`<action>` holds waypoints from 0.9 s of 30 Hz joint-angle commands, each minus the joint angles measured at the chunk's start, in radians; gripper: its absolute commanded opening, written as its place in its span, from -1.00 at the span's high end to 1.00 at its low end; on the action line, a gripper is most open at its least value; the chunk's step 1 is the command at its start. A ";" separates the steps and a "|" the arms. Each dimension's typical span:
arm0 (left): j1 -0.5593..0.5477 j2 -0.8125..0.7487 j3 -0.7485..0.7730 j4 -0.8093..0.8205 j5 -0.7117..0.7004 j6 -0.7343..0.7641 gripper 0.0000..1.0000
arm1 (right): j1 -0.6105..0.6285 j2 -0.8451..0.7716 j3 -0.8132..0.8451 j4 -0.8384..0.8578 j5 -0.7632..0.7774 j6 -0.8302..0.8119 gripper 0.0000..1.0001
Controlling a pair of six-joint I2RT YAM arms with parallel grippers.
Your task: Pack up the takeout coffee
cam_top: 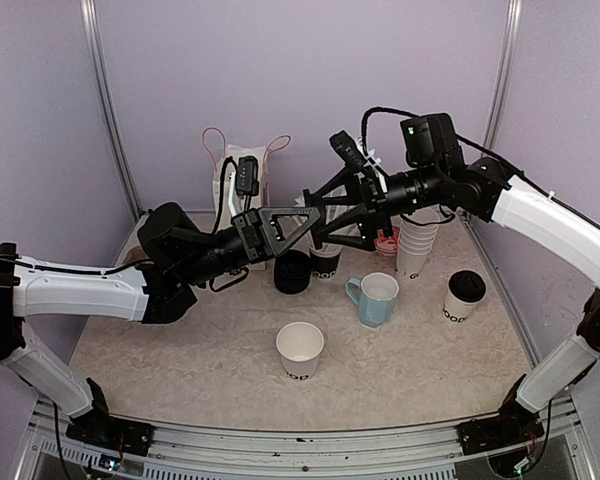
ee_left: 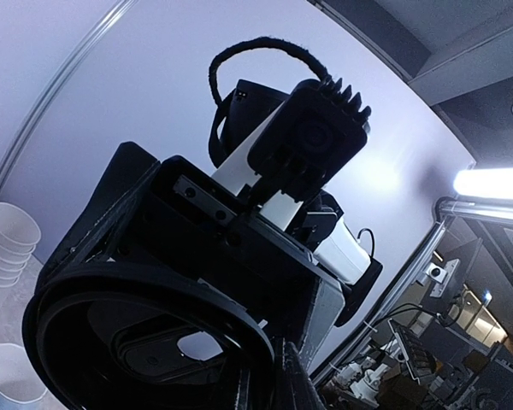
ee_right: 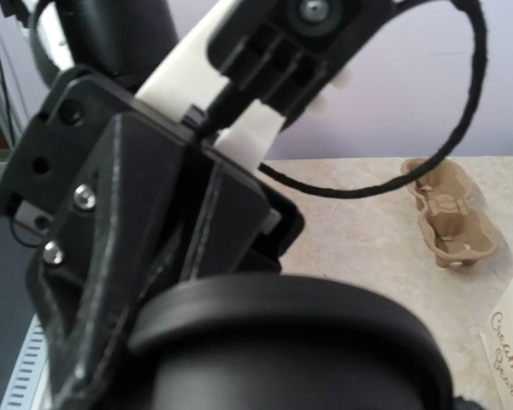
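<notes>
1. Cardboard carrier (ee_right: 449, 213) lies at the far left of the bench (cam_top: 180, 350) with no cup in it. The bag (cam_top: 223, 195) stands upright behind. Both are well apart from the cups, so I judge that packing has not begun.
2. Left claw (cam_top: 298, 222) is closed and, by its wrist view, pinches a black lid (ee_left: 154, 337) at the rim, held above the bench. I judge it is raised for a handover or for capping.
3. Right claw (cam_top: 325, 212) faces it head-on with jaws wide. Whether they touch the lid cannot be told.
4. Beneath both claws, a black cylinder (cam_top: 292, 275) stands just beside the middle cup (cam_top: 326, 265). It may be spare lids, but this is undetermined. The cup's top is hidden.
5. Front cup (cam_top: 300, 348) stands alone and lidless, and is the likely place for the lid.
6. Mug (cam_top: 377, 298) and plain stack (cam_top: 415, 245) stand right of centre. Neither is part of the order.
7. Lidded cup (cam_top: 464, 298) stands upright at the far right, apart from the rest.
8. Only the wrist views show the lid; from above it is lost, black against the black claws. Only the right wrist view shows the carrier plainly. Only the top view places the cups.
</notes>
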 commanded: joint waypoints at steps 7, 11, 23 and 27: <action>0.010 0.000 0.012 0.055 0.055 -0.014 0.89 | 0.014 -0.047 -0.019 -0.022 -0.053 -0.020 -0.49; 0.012 -0.001 0.009 0.056 0.056 -0.015 0.88 | 0.014 -0.049 -0.022 -0.021 -0.031 -0.022 -0.33; 0.016 -0.032 -0.008 -0.022 0.016 0.013 0.49 | 0.014 -0.027 -0.042 -0.026 0.084 -0.042 0.09; 0.018 -0.040 -0.017 -0.038 0.012 0.019 0.48 | 0.014 -0.009 -0.031 -0.030 0.088 -0.044 0.23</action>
